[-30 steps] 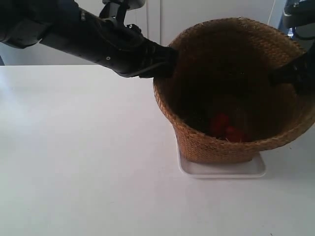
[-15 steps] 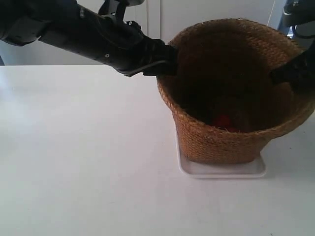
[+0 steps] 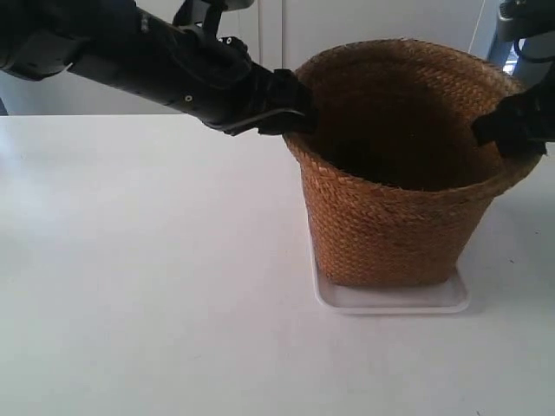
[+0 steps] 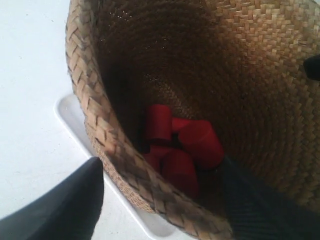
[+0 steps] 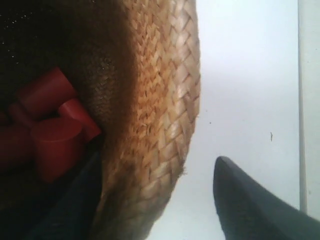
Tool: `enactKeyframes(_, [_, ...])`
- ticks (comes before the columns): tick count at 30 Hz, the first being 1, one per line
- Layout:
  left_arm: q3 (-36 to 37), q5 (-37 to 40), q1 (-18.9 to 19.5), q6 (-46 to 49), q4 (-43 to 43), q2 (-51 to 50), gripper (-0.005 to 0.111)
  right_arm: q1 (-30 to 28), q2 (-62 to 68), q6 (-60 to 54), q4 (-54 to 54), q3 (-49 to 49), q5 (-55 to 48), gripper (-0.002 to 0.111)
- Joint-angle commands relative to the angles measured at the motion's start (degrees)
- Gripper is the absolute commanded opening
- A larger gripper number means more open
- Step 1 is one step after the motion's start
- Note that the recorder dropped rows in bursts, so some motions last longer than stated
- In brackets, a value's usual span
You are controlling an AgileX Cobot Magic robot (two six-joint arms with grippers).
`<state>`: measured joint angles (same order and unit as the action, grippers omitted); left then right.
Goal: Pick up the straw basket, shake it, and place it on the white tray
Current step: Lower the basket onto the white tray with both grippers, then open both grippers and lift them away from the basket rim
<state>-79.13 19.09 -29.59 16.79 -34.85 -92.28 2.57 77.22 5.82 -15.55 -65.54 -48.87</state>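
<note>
The brown woven straw basket (image 3: 390,217) stands upright on the white tray (image 3: 390,300). The arm at the exterior view's left has its gripper (image 3: 297,102) at the basket's near-left rim. The arm at the exterior view's right has its gripper (image 3: 510,124) at the opposite rim. My left gripper (image 4: 160,200) is open and straddles the braided rim (image 4: 107,140), with a gap between the outer finger (image 4: 70,205) and the straw. My right gripper (image 5: 155,200) is also open astride the rim (image 5: 165,125), its outer finger (image 5: 250,205) clear of it. The tray's corner (image 4: 70,110) shows under the basket.
Several red cup-like pieces (image 4: 197,142) lie in the bottom of the basket, also seen as red pieces (image 5: 50,130) in the right wrist view. White tabletop (image 3: 147,286) spreads to the left and front of the tray. A pale wall or cabinet (image 3: 364,22) stands behind.
The basket was tilted toward the camera with its inside showing; it now stands level on the tray. Both grippers' jaws have spread apart and let go of the rim.
</note>
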Motion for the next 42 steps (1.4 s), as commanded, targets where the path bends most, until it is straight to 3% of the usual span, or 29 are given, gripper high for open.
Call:
enactKeyframes(1, [-0.29, -0.22, -0.28, 1.69, 1.22, 0.87, 0.076, -0.35, -0.10, -0.37, -0.66, 0.37, 1.22, 0.064])
enactKeyframes(28, [-0.29, -3.27, -0.28, 1.69, 4.59, 11.26, 0.073, -0.35, -10.00, 0.45, -0.78, -1.20, 4.06, 0.064])
enactKeyframes(32, [-0.29, -2.77, -0.28, 1.69, 6.84, 14.71, 0.049, -0.35, -12.42, 0.45, -0.61, -1.20, 4.19, 0.053])
enactKeyframes(34, [-0.29, -1.55, -0.28, 1.69, 9.19, 16.73, 0.031, -0.35, -14.24, 0.45, 0.77, -1.20, 5.30, 0.036])
enactKeyframes(35, [-0.29, -0.26, -0.28, 1.69, 11.01, 18.30, 0.014, -0.35, -15.39, 0.45, 1.98, -1.20, 6.33, 0.025])
enactKeyframes(37, [-0.29, 2.16, -0.28, 1.19, 13.02, 20.53, 0.000, -0.35, -17.79, -0.33, 5.92, -1.20, 8.70, 0.008])
enactKeyframes(38, [-0.29, 3.22, -0.28, 0.02, 13.13, 22.20, 0.000, -0.35, -19.18, -1.17, 8.81, -1.20, 10.33, 0.000])
enactKeyframes(42, [2.80, 1.06, -0.28, -4.54, 14.09, 28.83, 0.000, -0.35, -23.50, -8.58, 23.50, -0.15, 16.93, 0.000])
